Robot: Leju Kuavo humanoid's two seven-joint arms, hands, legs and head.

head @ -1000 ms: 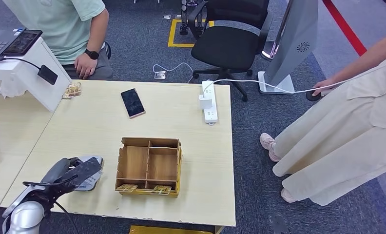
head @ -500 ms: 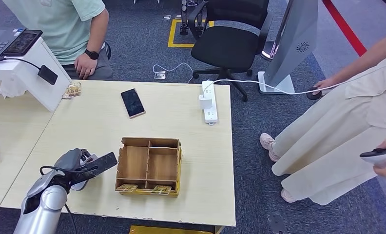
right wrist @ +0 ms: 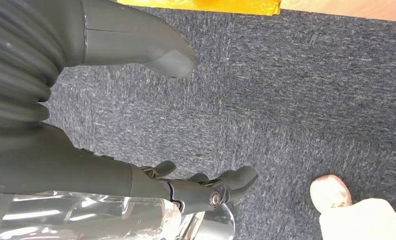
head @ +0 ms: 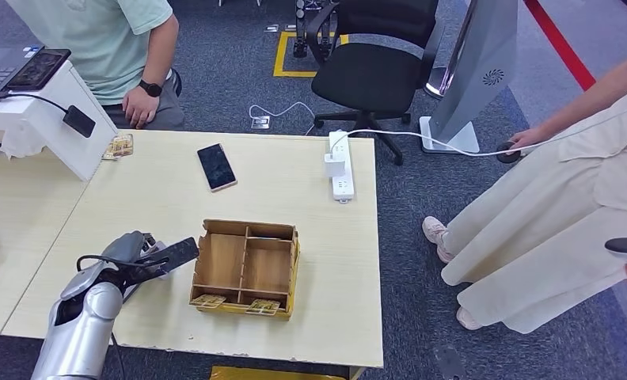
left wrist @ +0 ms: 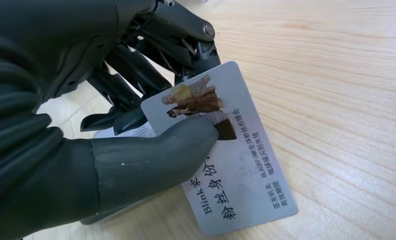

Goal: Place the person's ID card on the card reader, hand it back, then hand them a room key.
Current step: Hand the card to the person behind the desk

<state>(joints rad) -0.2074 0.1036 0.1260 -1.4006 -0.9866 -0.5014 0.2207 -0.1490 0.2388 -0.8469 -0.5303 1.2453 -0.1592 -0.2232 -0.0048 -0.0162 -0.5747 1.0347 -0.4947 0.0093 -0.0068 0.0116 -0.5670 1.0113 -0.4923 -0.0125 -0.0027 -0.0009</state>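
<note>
My left hand (head: 130, 259) is over the table's front left, just left of the wooden box (head: 246, 270). It pinches the ID card (head: 177, 253) between thumb and fingers, and the card sticks out toward the box. In the left wrist view the ID card (left wrist: 234, 165) is white with a small photo and printed text, held a little above the tabletop under the thumb (left wrist: 151, 157). A white edge of the card reader (head: 154, 247) peeks out beside the hand. Room key cards (head: 209, 301) lie in the box's front slots. My right hand (right wrist: 86, 170) hangs over the carpet, fingers apart and holding nothing.
A seated person in a green shirt (head: 104, 39) is at the table's far left. Another person in beige (head: 564, 214) stands to the right. A phone (head: 216, 166), a power strip (head: 341, 166), a white stand (head: 41, 119) and more cards (head: 120, 146) are on the table.
My left hand has risen off the card reader with the ID card and moved forward and right toward the box. The standing person's hand with a dark device came into view at the right.
</note>
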